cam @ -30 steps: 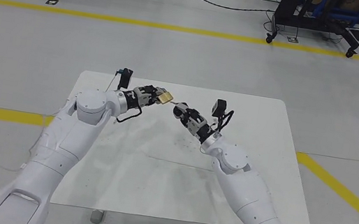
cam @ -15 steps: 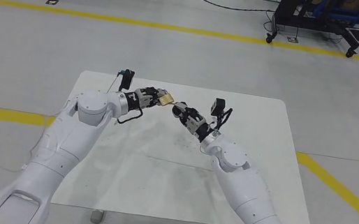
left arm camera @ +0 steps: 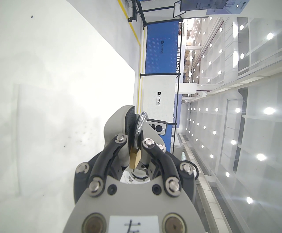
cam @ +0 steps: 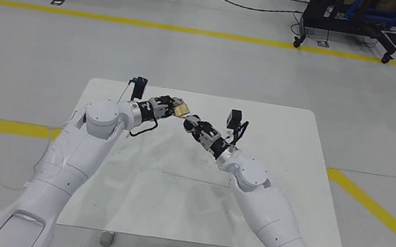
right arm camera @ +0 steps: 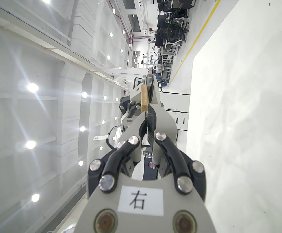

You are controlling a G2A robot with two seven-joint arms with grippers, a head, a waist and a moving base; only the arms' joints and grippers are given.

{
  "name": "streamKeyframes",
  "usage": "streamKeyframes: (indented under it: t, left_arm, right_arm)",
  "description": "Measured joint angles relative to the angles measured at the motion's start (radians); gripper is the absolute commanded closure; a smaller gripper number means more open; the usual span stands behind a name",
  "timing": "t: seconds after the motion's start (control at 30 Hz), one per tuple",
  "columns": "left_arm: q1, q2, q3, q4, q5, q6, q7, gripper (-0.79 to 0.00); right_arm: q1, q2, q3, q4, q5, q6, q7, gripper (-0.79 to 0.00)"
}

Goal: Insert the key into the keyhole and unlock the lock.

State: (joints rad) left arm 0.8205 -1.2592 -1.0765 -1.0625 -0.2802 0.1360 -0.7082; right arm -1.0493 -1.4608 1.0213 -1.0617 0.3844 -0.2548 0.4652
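Brass shows between the closed fingers of the left gripper [left arm camera: 138,130]. The lock [left arm camera: 134,159] is clamped there and is held off the white table [cam: 285,215], over its far middle part. The key [right arm camera: 146,115] is pinched by the right gripper [right arm camera: 148,118], whose fingers are pressed together on it. The key's tip is set against the end of the lock's body, and how deep it is seated cannot be told.

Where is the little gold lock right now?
In the top view, the lock is pinched in the left gripper over the far side of the table, with the right gripper just beside it.
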Motion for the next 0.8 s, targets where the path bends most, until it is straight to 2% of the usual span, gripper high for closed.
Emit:
streamKeyframes:
  t: [0.3,0.57,0.8]
  left_arm:
    - [0.002,-0.001,-0.004,-0.003,0.003,0.001,0.008,0.0]
    - [0.029,0.0,-0.032,-0.04,0.011,-0.051,0.103,0.0]
    - [0.064,-0.002,-0.066,-0.075,-0.052,-0.087,0.139,0.0]
  right_arm:
    - [0.0,-0.006,-0.002,0.009,0.004,-0.019,-0.008,0.0]
    - [-0.033,-0.004,0.028,-0.006,-0.049,-0.111,-0.127,0.0]
    - [-0.044,-0.01,0.027,-0.018,-0.007,-0.152,-0.12,0.0]
